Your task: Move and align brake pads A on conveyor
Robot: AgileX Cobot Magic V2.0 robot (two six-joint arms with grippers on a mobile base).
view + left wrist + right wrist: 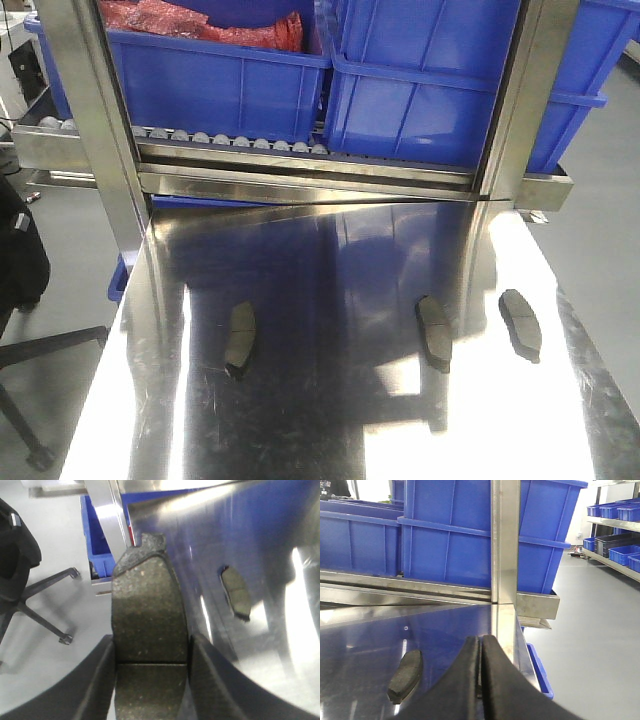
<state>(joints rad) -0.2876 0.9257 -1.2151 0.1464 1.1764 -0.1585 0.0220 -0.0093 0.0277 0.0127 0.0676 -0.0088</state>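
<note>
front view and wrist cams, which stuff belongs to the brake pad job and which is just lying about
Job: held brake pad in left gripper; left pad, middle pad, right pad on steel tabletop.
Lying about: blue bins, roller rack, office chair.

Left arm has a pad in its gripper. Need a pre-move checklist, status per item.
1. Left gripper clamps the held pad between both fingers: ok.
2. Grip sits at the held pad's centre groove: ok.
3. Right gripper shut, holding nothing: ok.
4. Left pad, middle pad and right pad lie apart on the steel tabletop, none on a belt: not ok.
5. Conveyor in sight as target: cannot tell, no view shows it.
</note>
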